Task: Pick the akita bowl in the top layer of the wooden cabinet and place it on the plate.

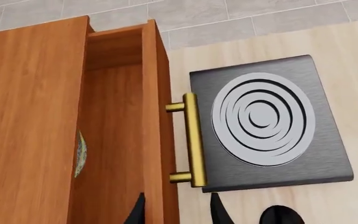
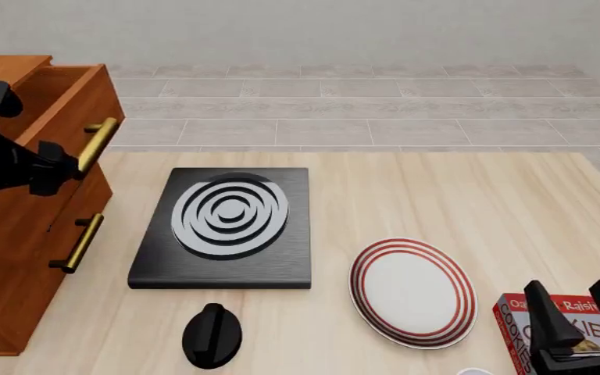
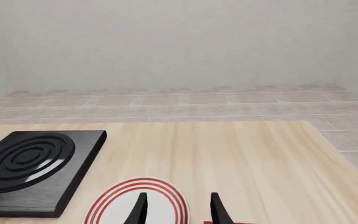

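Observation:
The wooden cabinet [image 2: 13, 258] stands at the table's left, and its top layer [image 1: 113, 140] is pulled out, brass handle [image 1: 191, 140] facing the stove. Only a thin speckled sliver of the akita bowl [image 1: 80, 154] shows inside the drawer; the rest is hidden under the cabinet's top board. My left gripper [image 1: 179, 212] is open, one finger over the drawer's inside and the other outside the handle; in the front view the left gripper [image 2: 55, 168] sits beside that handle. The red-ringed white plate [image 2: 412, 291] lies front right. My right gripper [image 2: 576, 320] hovers open, right of the plate.
A black square stove [image 2: 227, 226] with white spiral rings lies between the cabinet and the plate. A black knob-shaped object [image 2: 213, 334] sits in front of it. A red cookie box [image 2: 555, 332] lies under the right gripper. Two lower drawers are closed.

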Controlling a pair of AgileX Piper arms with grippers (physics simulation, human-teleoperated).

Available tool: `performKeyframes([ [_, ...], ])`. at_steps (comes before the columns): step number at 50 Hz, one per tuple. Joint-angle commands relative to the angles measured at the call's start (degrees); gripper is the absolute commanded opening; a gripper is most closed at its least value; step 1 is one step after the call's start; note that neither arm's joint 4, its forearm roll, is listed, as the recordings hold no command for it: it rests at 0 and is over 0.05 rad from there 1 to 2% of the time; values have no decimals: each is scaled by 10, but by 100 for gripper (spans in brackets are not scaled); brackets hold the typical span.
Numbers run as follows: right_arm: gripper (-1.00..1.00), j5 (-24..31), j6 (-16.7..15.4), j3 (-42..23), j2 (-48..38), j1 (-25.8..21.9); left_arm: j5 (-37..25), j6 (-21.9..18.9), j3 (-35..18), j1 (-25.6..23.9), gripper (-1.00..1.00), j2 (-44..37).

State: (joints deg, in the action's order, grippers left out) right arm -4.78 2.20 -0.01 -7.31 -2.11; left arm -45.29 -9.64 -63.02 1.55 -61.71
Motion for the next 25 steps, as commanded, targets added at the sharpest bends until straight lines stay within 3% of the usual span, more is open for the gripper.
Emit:
performKeyframes([
  [1,100,8,1,0,9,1,-1,-8,-10,-36,100,-12],
  [17,100,48,0,0,52,5,-5,7,-25,-75,100,-36],
  [25,100,38,1,0,44,9,-6,10,-36,-92,100,-49],
])
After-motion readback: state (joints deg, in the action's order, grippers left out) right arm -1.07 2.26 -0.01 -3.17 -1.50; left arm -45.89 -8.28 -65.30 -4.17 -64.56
